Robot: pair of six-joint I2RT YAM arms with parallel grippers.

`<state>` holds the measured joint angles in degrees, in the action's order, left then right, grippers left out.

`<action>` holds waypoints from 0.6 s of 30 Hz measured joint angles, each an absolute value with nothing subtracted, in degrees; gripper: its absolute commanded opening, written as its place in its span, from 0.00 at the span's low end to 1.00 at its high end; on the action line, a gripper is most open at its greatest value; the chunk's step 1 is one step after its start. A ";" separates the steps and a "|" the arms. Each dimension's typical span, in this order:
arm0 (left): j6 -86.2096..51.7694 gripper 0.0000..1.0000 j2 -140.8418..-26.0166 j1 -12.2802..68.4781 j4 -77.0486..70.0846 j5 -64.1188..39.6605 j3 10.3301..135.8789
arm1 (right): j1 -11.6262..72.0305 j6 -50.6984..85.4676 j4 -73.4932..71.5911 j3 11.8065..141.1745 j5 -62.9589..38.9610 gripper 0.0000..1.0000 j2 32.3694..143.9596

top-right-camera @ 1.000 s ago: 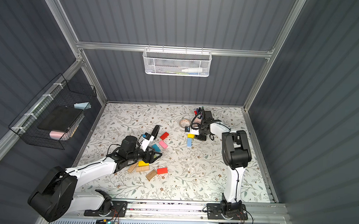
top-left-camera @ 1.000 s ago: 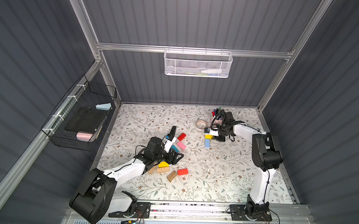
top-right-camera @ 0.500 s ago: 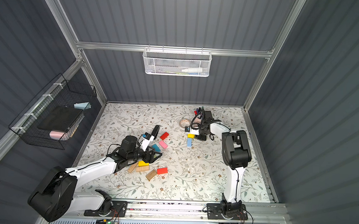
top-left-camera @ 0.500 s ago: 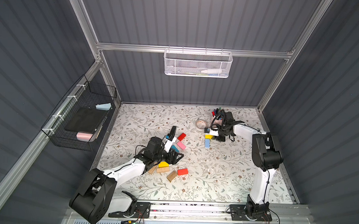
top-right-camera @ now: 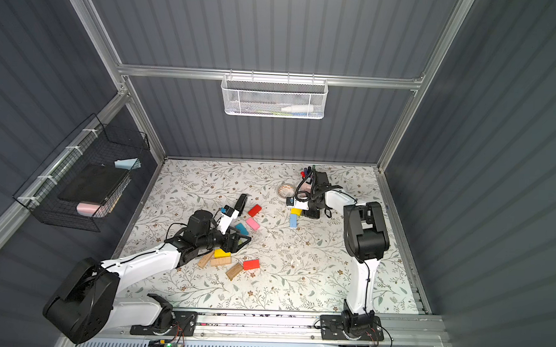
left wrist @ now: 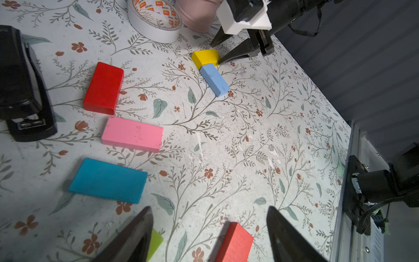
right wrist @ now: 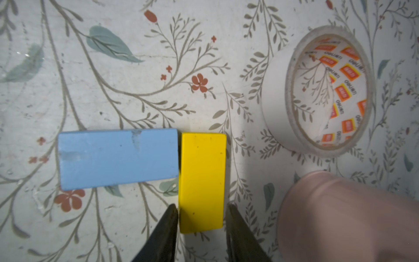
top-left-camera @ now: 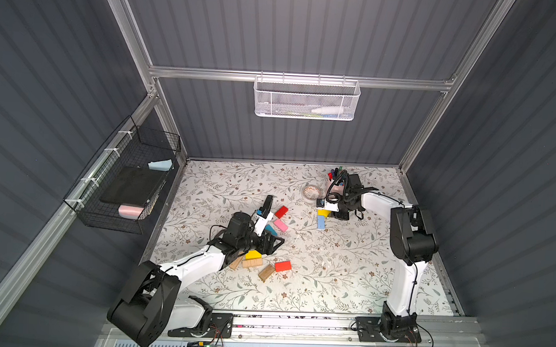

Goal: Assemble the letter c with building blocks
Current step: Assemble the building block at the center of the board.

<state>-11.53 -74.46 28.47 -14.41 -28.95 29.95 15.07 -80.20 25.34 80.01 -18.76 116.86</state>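
1. My right tool (right wrist: 201, 205) sits near the tape roll (right wrist: 317, 90). Its jaws are slightly parted around one short end of the yellow block (right wrist: 203, 181), with a sliver of gap on each side, so I read it as open and not gripping.
2. The yellow block is a flat, matte, bright rectangle lying on the desk (top-left-camera: 330, 265) just beside the tape roll.
3. The light blue block (right wrist: 118, 158) lies on the yellow block's far side from the tape roll. Its short end butts against the yellow block's long side, making a corner, and its paint is scuffed pale in two spots.
4. Farther from the tape roll are the red block (left wrist: 103, 88), the pink block (left wrist: 132, 134) and the teal block (left wrist: 107, 180). All three lie flat and apart from one another, next to the black stapler (left wrist: 22, 90).
5. My left tool (left wrist: 208, 208) is well away from the tape roll. Its jaws are wide apart and hold nothing.
6. In the left wrist view a second red block (left wrist: 234, 242) lies below the gap between those jaws, and a lime green block (left wrist: 155, 241) peeks out by one finger.
7. Farthest from the tape roll, in a top view, a second yellow block (top-left-camera: 253, 255) and the plain wood blocks (top-left-camera: 252, 263) are loosely clustered.
8. A pink cup (right wrist: 340, 215) stands right next to the tape roll.
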 measured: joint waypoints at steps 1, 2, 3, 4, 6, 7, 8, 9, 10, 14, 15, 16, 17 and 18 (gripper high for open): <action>-11.53 0.77 -74.46 28.47 -14.41 -28.95 29.95 | 15.07 -80.20 25.39 80.09 -18.79 0.39 116.86; -11.53 0.77 -74.46 28.47 -14.41 -28.95 29.95 | 15.07 -80.20 25.43 80.18 -18.79 0.39 116.86; -11.53 0.77 -74.46 28.47 -14.41 -28.88 29.95 | 15.07 -80.20 25.47 80.34 -18.79 0.39 116.86; -11.53 0.77 -74.46 28.47 -14.41 -28.80 29.95 | 15.07 -80.18 25.47 80.42 -18.79 0.39 116.86; -11.53 0.76 -74.46 28.47 -14.41 -28.75 29.95 | 15.07 -80.14 25.43 80.47 -18.76 0.39 116.86; -11.53 0.76 -74.46 28.47 -14.41 -28.75 29.95 | 15.07 -79.99 25.43 80.47 -18.74 0.39 116.86; -11.53 0.76 -74.46 28.47 -14.41 -28.75 29.95 | 15.07 -79.79 25.41 80.47 -18.74 0.39 116.86; -11.53 0.76 -74.46 28.47 -14.41 -28.75 29.95 | 15.07 -79.33 25.34 80.47 -18.72 0.39 116.84; -11.53 0.76 -74.46 28.47 -14.41 -28.73 29.95 | 15.07 -78.76 25.26 80.47 -18.72 0.39 116.84; -11.53 0.76 -74.46 28.47 -14.41 -28.73 29.95 | 15.05 -77.17 25.08 80.44 -18.74 0.38 116.25; -11.53 0.76 -74.46 28.47 -14.41 -28.73 29.95 | 15.05 -76.82 24.97 80.31 -18.79 0.38 115.68; -11.53 0.76 -74.46 28.47 -14.41 -28.71 29.95 | 15.05 -76.34 24.82 80.03 -18.85 0.38 114.76; -11.53 0.76 -74.46 28.47 -14.41 -28.71 29.95 | 15.05 -75.75 24.73 79.59 -19.05 0.38 113.65; -11.53 0.76 -74.46 28.47 -14.41 -28.67 29.93 | 15.05 -74.72 24.36 78.89 -19.35 0.38 112.20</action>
